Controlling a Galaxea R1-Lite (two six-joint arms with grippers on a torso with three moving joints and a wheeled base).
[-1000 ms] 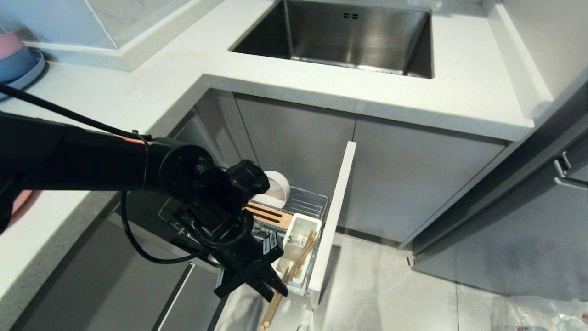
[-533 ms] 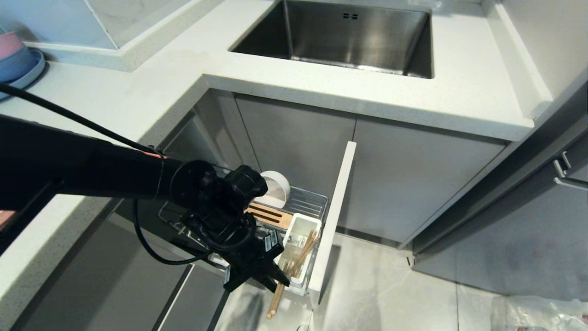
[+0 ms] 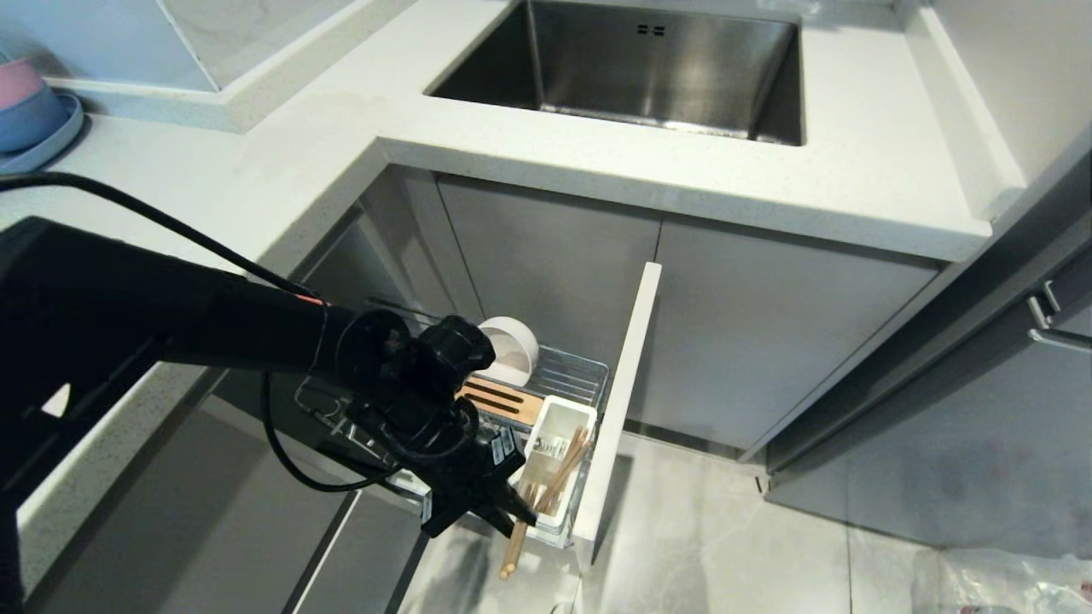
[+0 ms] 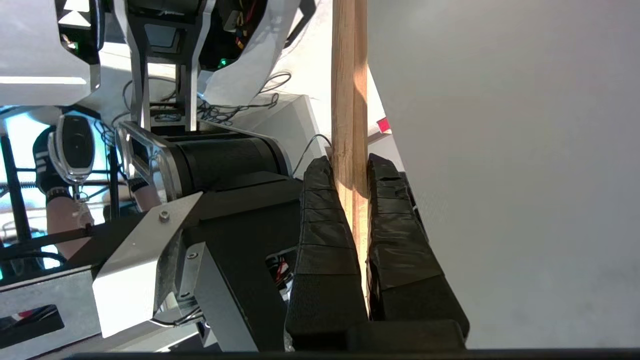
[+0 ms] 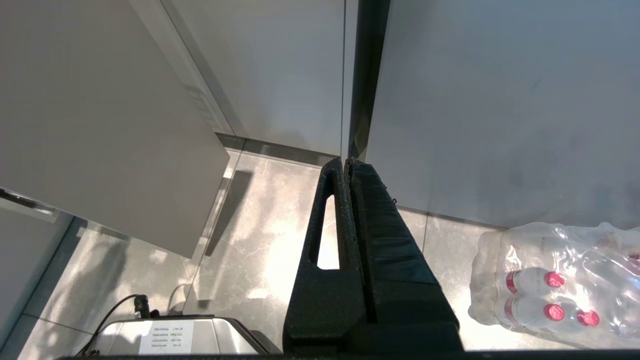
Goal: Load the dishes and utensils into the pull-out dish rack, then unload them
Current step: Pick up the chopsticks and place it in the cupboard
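Observation:
My left gripper hangs low beside the pull-out dish rack, shut on a pair of light wooden chopsticks. Their far ends lean into the white utensil cup at the rack's front corner, and their near ends stick out below the fingers. In the left wrist view the chopsticks are pinched between the black fingers. A cream-white bowl stands on edge at the back of the rack, behind the slotted wood strip. The right gripper hangs shut and empty above the floor, outside the head view.
The rack's pale front panel stands out from the grey cabinets. A steel sink is set in the white counter. A blue plate with stacked bowls sits far left. A wrapped pack of bottles lies on the floor.
The left arm has reached further toward the rack, carrying the chopsticks with it. Less of them now sticks out below the gripper. The right arm has not moved.

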